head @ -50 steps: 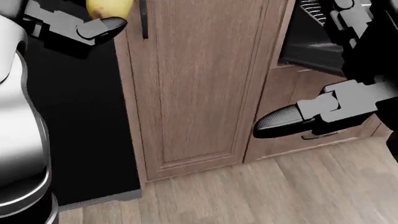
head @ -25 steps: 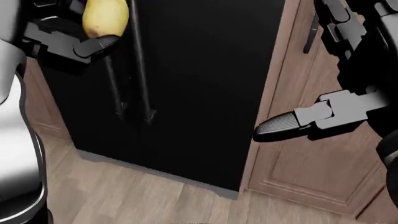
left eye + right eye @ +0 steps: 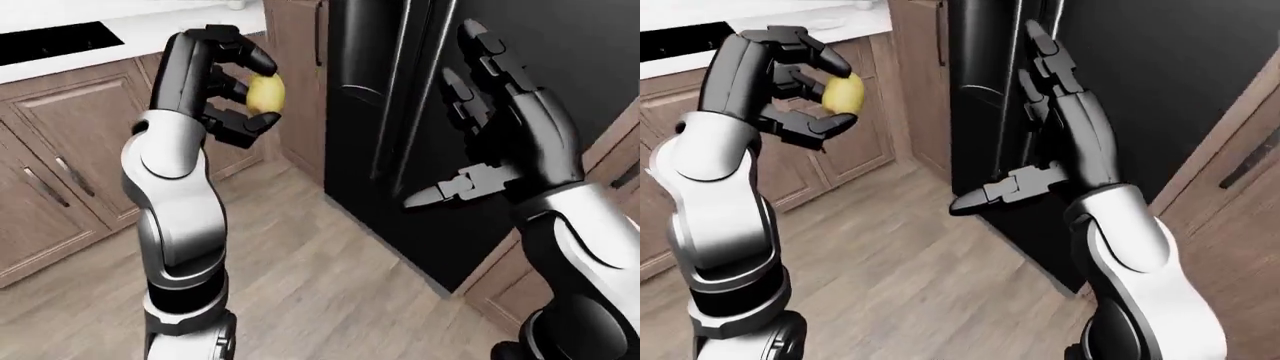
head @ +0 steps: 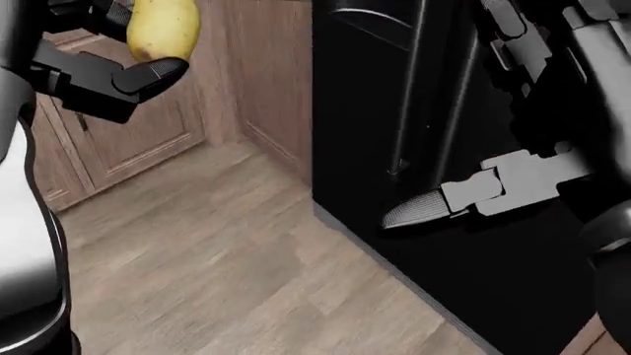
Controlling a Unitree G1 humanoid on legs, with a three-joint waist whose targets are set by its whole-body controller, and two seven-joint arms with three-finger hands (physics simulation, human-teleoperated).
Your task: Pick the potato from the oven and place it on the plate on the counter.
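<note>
we carry the potato [image 3: 265, 93] clamped in our left hand [image 3: 222, 82], right hand [image 3: 1045, 120] empty with fingers spread near the black fridge [image 3: 420, 112], and should hold it level while seeking the plate, not in view.

Left hand [image 3: 222, 86] raised, fingers curled closed; right hand [image 3: 500, 120] splayed.

floor [image 3: 330, 277]: pale wood planks, lower half of left-eye view | on it: black fridge [image 3: 500, 97] upper right, wooden base cabinets [image 3: 60, 165] left edge, tall wooden cabinet [image 3: 295, 67] top centre, just left of fridge | worktop [image 3: 130, 26]: white slab, upper left, atop base cabinets, black inset [image 3: 50, 41] set in it
</note>
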